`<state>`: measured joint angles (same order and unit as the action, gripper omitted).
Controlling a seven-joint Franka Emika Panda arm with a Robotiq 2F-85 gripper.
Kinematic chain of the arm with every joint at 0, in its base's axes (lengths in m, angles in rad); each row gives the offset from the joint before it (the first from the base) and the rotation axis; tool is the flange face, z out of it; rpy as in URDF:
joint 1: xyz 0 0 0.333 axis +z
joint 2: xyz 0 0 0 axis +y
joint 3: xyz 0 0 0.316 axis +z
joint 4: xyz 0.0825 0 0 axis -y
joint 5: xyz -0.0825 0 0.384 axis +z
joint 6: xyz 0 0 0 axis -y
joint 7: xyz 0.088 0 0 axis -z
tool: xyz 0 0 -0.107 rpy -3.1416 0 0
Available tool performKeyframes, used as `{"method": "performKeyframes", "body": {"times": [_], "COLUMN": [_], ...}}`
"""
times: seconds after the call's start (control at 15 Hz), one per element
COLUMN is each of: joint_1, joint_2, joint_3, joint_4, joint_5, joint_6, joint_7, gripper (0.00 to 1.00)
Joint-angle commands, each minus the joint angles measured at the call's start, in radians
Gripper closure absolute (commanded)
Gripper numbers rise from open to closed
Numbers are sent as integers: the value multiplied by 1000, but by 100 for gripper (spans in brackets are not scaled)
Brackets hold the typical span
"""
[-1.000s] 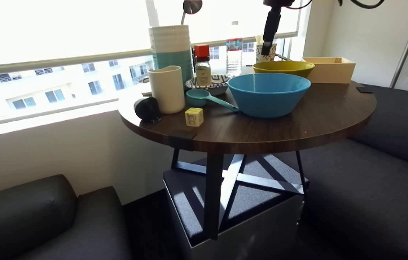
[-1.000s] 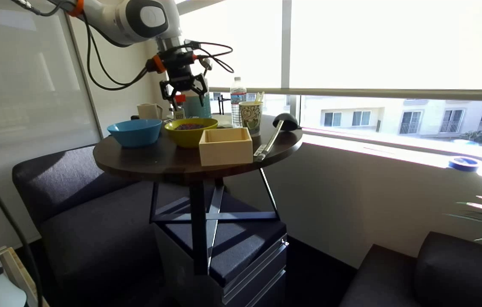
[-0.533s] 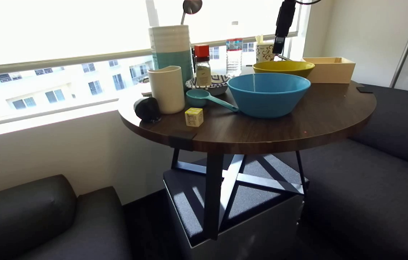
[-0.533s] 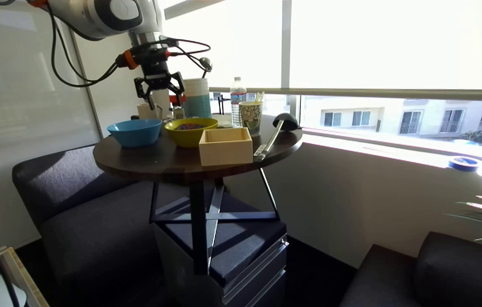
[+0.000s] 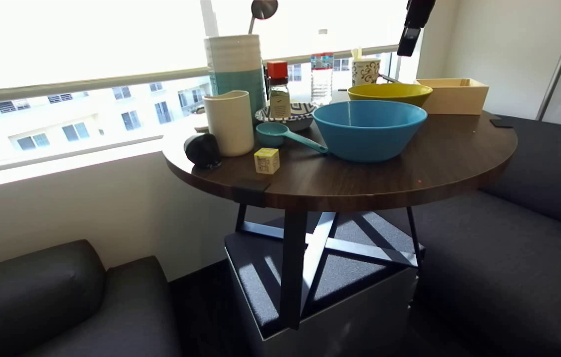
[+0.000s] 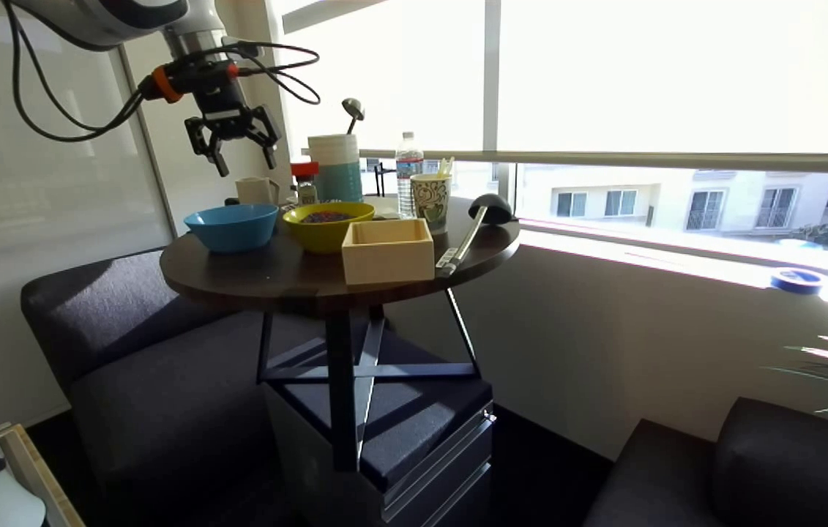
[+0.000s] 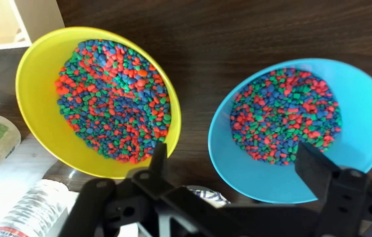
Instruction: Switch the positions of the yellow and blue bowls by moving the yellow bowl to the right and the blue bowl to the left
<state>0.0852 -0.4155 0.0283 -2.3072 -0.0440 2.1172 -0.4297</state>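
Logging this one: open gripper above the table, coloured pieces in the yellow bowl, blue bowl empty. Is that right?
The blue bowl isn't empty: the wrist view shows coloured pieces inside it. Otherwise right: gripper open above the table, coloured pieces in the yellow bowl.

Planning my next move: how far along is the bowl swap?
Possibly done: in an exterior view, the blue bowl stands left of the yellow bowl. In hand: nothing; the gripper hangs open above them. Remaining: likely nothing by that viewpoint; both moves by the wrist view's reversed order.
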Motion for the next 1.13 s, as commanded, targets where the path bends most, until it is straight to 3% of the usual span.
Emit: {"method": "performKeyframes", "body": {"times": [0.0,0.47,1.07], "joint_1": [17,20,29], "joint_2": [-121,-207,-183], "joint_3": [5,3,-11], "joint_4": [-81,-126,-103], "joint_5": [-19,-45,-42], "joint_6": [6,39,26], "joint_7": [50,77,60], "gripper": [0,0,0]}}
